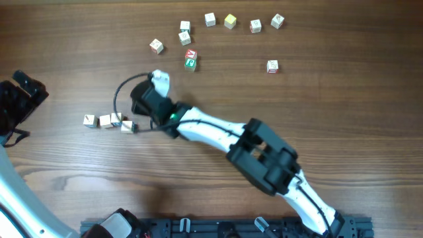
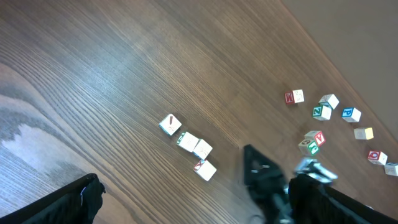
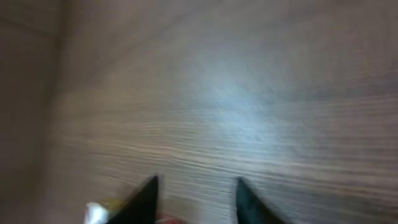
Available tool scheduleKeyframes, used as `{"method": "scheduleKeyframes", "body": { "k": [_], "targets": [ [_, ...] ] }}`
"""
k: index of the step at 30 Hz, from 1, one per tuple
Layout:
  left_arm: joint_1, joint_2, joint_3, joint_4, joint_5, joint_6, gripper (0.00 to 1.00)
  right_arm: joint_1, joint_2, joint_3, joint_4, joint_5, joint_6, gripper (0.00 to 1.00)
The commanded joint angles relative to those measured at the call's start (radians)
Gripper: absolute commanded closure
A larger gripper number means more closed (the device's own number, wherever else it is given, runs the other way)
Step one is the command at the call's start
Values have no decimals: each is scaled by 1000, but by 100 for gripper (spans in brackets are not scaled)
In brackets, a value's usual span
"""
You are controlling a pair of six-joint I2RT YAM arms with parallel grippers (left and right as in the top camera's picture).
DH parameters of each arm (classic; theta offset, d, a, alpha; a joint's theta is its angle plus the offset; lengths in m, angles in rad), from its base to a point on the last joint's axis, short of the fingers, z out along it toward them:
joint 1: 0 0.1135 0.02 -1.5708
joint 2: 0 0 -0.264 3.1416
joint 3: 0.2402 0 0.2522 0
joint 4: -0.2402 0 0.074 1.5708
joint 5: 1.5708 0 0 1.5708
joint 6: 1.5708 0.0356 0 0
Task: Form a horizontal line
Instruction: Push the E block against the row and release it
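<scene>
The horizontal line [image 1: 104, 121] is three whitish cubes side by side at the table's left, with a fourth cube [image 1: 127, 126] at its right end sitting slightly lower. The left wrist view shows the line [image 2: 187, 140] running diagonally. My right gripper [image 1: 137, 100] hovers just right of and behind the line's end. In the blurred right wrist view its fingers [image 3: 194, 186] are apart, with bare wood between them and a whitish cube [image 3: 93, 214] beside the left finger. My left gripper [image 1: 23, 92] rests at the far left edge, jaws wide and holding nothing.
Several loose letter cubes lie across the back, from one at the left [image 1: 156, 45] to one at the right [image 1: 277, 21], including a yellowish one [image 1: 229, 21]. A red and green pair [image 1: 190, 58] sits behind the right wrist. A lone cube [image 1: 272, 65] lies further right.
</scene>
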Motion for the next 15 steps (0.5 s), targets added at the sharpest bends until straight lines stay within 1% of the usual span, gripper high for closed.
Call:
{"method": "scheduleKeyframes", "body": {
  "k": [1,3,5,9,12,15],
  "targets": [
    [4,0,18,0,16,-6,0,11,-59,3,-51,-188,93,83],
    [4,0,18,0,16,-6,0,37,-55,2,-123,-181,204,95],
    [4,0,18,0,16,-6,0,66,-55,2,-175,-168,271,95],
    [4,0,18,0,16,-6,0,123,-55,2,-181,-153,320,95],
    [4,0,18,0,16,-6,0,164,-55,2,-184,-77,335,96],
    [4,0,18,0,16,-6,0,188,-41,2,-175,-58,338,96]
  ]
}}
